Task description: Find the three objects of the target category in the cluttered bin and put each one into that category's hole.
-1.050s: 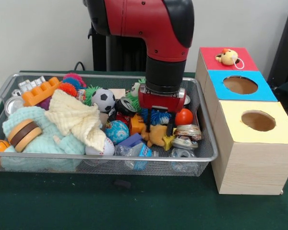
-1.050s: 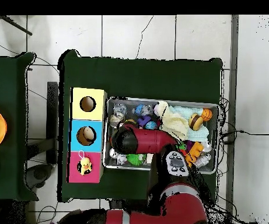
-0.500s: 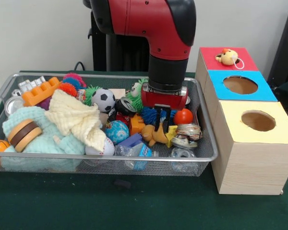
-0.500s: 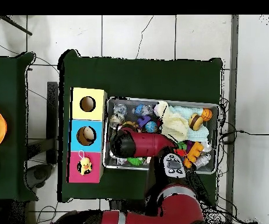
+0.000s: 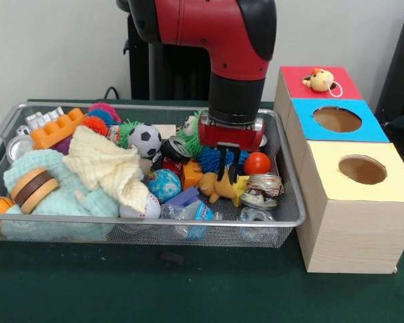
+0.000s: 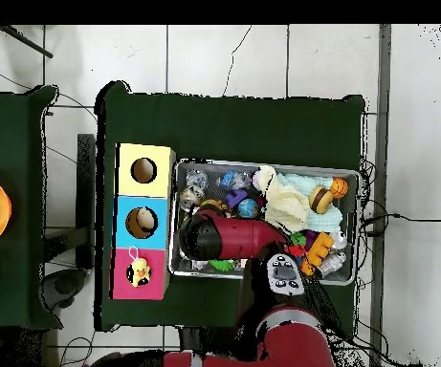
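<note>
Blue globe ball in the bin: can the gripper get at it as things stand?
Probably not yet. The globe ball lies uncovered atop the clutter, so the way from above looks free, but the gripper seems to have its jaws shut on the orange plush toy.

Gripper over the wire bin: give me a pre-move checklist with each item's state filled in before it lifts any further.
1. Black gripper closed on the yellow-orange plush animal: ok, the fingers pinch its top.
2. Plush clear of the silver wire mesh bin: not ok, it sits low among the clutter.
3. Neighbours free of the grasp: cannot tell; the blue spiky ball and the red-orange ball press close.
4. Red-topped box section: not ok, a yellow duck toy sits on it and no hole shows.
5. Blue hole and yellow hole: ok, both open.
</note>
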`<action>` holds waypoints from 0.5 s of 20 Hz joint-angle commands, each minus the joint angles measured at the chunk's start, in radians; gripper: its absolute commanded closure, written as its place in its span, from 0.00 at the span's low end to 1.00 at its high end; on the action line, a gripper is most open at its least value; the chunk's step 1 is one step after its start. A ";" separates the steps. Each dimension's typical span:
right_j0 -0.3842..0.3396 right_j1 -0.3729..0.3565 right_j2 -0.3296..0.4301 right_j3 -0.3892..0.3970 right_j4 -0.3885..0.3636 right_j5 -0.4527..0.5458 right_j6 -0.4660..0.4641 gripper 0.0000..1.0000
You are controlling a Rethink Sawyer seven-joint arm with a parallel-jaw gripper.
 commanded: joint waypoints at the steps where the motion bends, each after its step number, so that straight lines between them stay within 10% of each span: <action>1: -0.010 -0.189 0.053 0.102 0.036 0.192 0.082 1.00; 10: -0.040 -0.363 0.073 0.096 0.077 0.385 0.043 1.00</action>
